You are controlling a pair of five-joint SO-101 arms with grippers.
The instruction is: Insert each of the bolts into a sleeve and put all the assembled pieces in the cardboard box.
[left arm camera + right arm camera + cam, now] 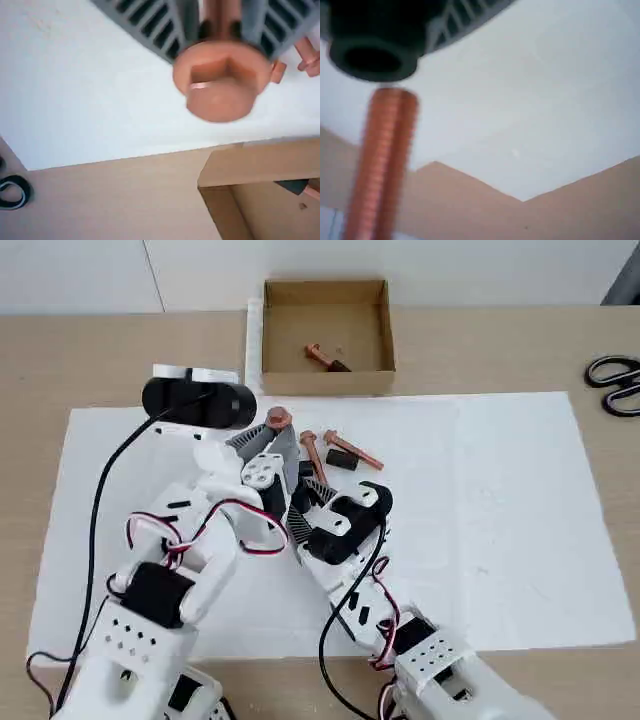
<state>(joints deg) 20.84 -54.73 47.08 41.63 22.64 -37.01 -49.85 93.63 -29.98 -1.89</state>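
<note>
Gripping the bolt [220,82] by its shank, your left hand [274,443] holds it above the surface [520,520], head toward 12 o'clock. Your right hand [305,502], at 5 o'clock, pinches the sleeve [372,57]; thread tip lies beside its bore.

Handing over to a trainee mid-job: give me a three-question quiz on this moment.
1. True or false: the cardboard box is empty.
2. The left gripper holds: A) a sleeve, B) a bolt, C) nothing.
3. Fill in: the right gripper holds a black ____.
Key: 1 false, one assembled piece lies inside; 2 B; 3 sleeve.
</note>
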